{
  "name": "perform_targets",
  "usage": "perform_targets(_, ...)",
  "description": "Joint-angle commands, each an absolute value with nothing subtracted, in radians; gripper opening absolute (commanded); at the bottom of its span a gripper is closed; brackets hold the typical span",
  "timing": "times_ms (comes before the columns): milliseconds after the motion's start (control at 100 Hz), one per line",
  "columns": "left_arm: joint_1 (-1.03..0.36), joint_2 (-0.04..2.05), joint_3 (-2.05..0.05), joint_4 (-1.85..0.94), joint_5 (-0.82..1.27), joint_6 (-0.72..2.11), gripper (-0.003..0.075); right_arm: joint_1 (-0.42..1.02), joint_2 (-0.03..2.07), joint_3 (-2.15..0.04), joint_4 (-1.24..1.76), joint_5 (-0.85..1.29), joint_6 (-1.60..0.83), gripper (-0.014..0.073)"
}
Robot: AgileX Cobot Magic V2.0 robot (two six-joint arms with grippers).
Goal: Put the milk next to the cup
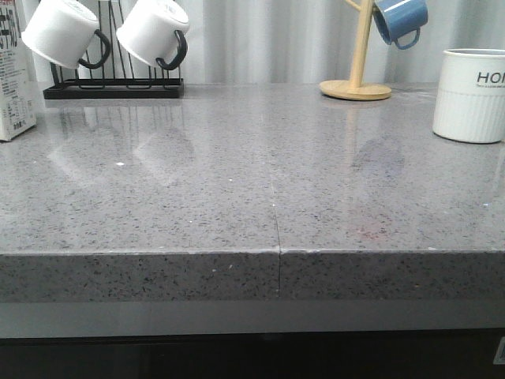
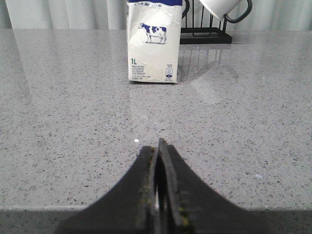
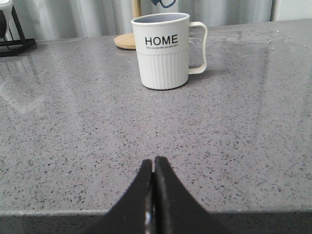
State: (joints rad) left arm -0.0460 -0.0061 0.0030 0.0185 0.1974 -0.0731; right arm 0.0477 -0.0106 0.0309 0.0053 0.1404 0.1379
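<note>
The milk is seen standing upright on the grey speckled countertop, its long axis vertical, at the far left of the counter in the front view, where only a strip of its side with fine print is caught at the frame edge. In the left wrist view its broad white face is turned toward the camera; a small cow picture, a "1L" mark and fine print are shown on it, and a dark blue band is cut off at the top. Whether the carton is open or sealed cannot be told.

The cup is placed upright at the far right of the counter, well apart from the milk. "HOME" is printed in black on it, its lower half is ribbed, and its cream handle is turned to the side. Its inside cannot be seen.

The left gripper is held low near the counter's front edge, its jaws pressed together on nothing, with the milk well ahead of it. The right gripper is likewise closed and empty, facing the cup.

Behind, two white mugs are hung on a black rack, and a blue mug is hung on a wooden stand.
</note>
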Motion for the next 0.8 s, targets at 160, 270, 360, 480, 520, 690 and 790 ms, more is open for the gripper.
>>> perform_targets(160, -0.045, -0.038, 0.043, 0.016, 0.115, -0.082, -0.0021, 0.043, -0.030, 0.010, 0.000, 0.057, 0.132, -0.0061)
perform_targets(270, -0.045, -0.038, 0.043, 0.016, 0.115, -0.082, -0.0021, 0.043, -0.030, 0.010, 0.000, 0.057, 0.132, -0.0061)
perform_targets(360, -0.045, -0.038, 0.043, 0.016, 0.115, -0.082, -0.0021, 0.043, -0.030, 0.010, 0.000, 0.058, 0.132, -0.0061)
perform_targets(480, -0.045, -0.038, 0.043, 0.016, 0.115, -0.082, -0.0021, 0.043, -0.029, -0.007, 0.000, 0.070, 0.132, -0.0061)
perform_targets(520, -0.045, -0.038, 0.043, 0.016, 0.115, -0.082, -0.0021, 0.043, -0.029, -0.024, 0.000, 0.080, 0.132, -0.0061)
perform_targets(690, -0.045, -0.038, 0.043, 0.016, 0.115, -0.082, -0.0021, 0.043, -0.005, -0.148, 0.000, 0.119, 0.132, -0.0061)
perform_targets(790, -0.045, -0.038, 0.043, 0.016, 0.115, -0.082, -0.0021, 0.043, 0.054, -0.217, 0.000, 0.139, 0.132, -0.0061)
